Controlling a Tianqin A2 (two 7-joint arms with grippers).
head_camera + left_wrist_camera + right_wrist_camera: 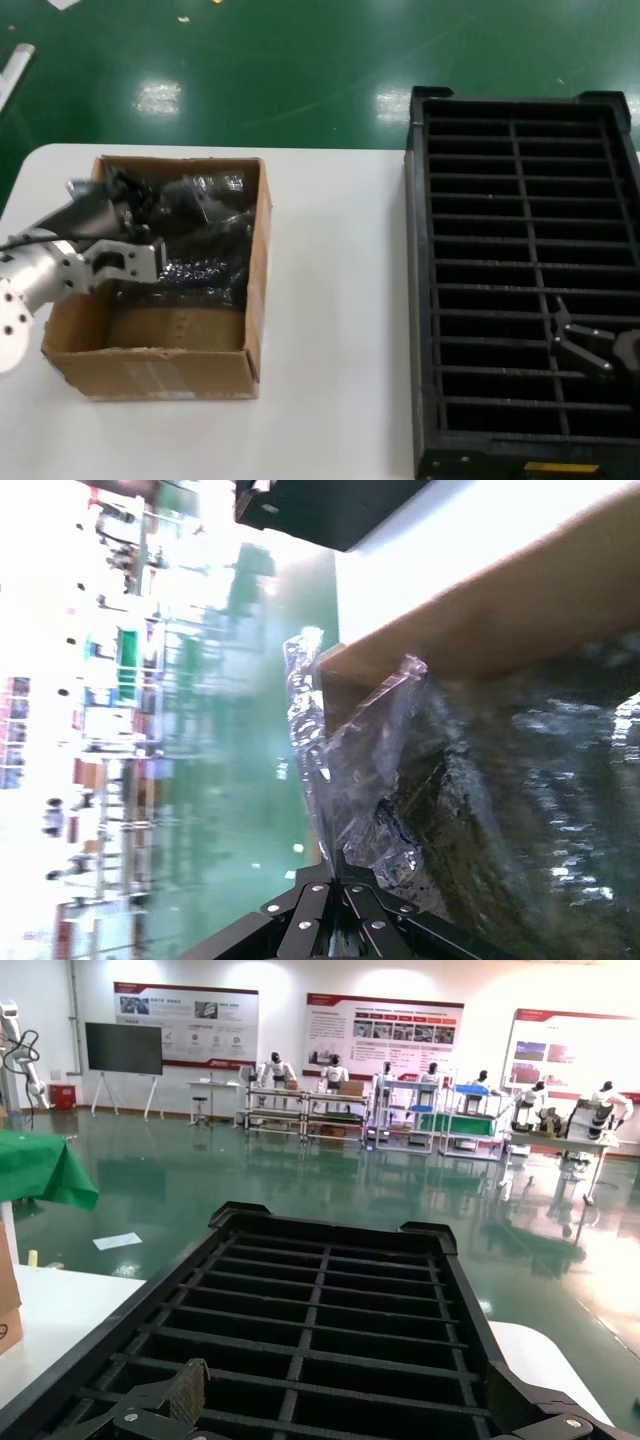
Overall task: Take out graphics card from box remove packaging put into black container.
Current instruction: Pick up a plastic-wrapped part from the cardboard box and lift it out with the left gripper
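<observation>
The task looks to be at its very start; the graphics card is not visible as such, and presumably lies inside the packaging [205, 235], the glossy grey-dark bag that fills the far half of the box [160, 370]; the box sits on the white counter [335, 300] at about 9 o'clock in the head view, its near half showing bare cardboard floor. The left gripper [128, 195] reaches into the box from the 9 o'clock side at the bag's far-left corner; in the left wrist view the fingers [318, 920] seem drawn close together right at a crinkled upstanding edge of the bag, though whether they truly pinch it I cannot tell. The black container [418, 300] stands at 3 o'clock, well apart from the box, every slot in view empty; the right gripper [582, 350] hangs over its near slots at about 4 o'clock with fingers spread wide, holding nothing, apparently waiting. Judging by this, nothing is completed yet: lifting the bagged card out, stripping the bag, and slotting the card all remain.
</observation>
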